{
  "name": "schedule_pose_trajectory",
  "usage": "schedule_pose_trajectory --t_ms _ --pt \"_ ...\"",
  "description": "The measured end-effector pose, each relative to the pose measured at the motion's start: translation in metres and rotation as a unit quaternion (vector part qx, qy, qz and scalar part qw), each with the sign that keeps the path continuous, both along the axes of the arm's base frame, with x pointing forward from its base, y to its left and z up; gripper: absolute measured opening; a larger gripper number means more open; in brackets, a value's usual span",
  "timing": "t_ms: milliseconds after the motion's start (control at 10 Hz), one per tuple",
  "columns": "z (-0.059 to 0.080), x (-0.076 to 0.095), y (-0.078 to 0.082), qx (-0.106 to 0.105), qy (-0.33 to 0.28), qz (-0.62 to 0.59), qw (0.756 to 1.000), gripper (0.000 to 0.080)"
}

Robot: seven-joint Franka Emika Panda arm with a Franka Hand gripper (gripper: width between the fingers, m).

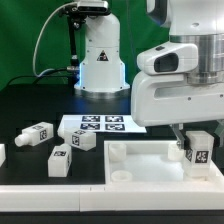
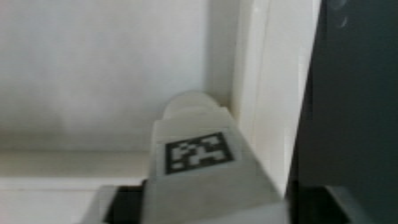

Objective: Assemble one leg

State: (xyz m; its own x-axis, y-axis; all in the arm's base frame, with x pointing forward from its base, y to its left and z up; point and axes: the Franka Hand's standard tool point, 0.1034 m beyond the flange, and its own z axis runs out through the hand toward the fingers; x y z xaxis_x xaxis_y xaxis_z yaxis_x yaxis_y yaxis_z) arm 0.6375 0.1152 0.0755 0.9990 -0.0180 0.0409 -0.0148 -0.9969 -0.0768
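Black bench (image 1: 30,105) before you: your arm reaches down at the exterior view's right, gripper (image 1: 196,150) clamped on a leg (image 1: 198,152) held upright over the panel (image 1: 140,165) corner. Three more legs lie loose beside the marker board (image 1: 98,125). Both views show the leg's tag (image 2: 199,153) against the rim.

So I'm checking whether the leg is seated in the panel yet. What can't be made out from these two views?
- Exterior view: the panel rim hides the held leg's lower end, so seating is unclear.
- Wrist view: the leg is blurred, its upper end cut off by the frame; the fingers barely show.
- Exterior view: tags on loose legs too small to read.
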Motion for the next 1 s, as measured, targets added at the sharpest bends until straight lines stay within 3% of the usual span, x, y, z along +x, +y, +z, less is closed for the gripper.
schedule_pose_trajectory --t_ms 100,300,500,700,1000 --pt "-0.0004 0.0000 -0.0024 0.000 0.003 -0.034 0.999 0.0291" --pt "-0.0013 0.0002 -0.0022 0.004 0.004 -0.117 0.993 0.0291" --pt "-0.0026 0.0000 -0.0018 0.009 0.009 -0.258 0.966 0.0291" --pt "-0.0035 0.0001 -0.0010 0.034 0.025 -0.446 0.894 0.0290" --pt "-0.0027 0.0012 -0.0010 0.053 0.044 -0.567 0.821 0.0291"
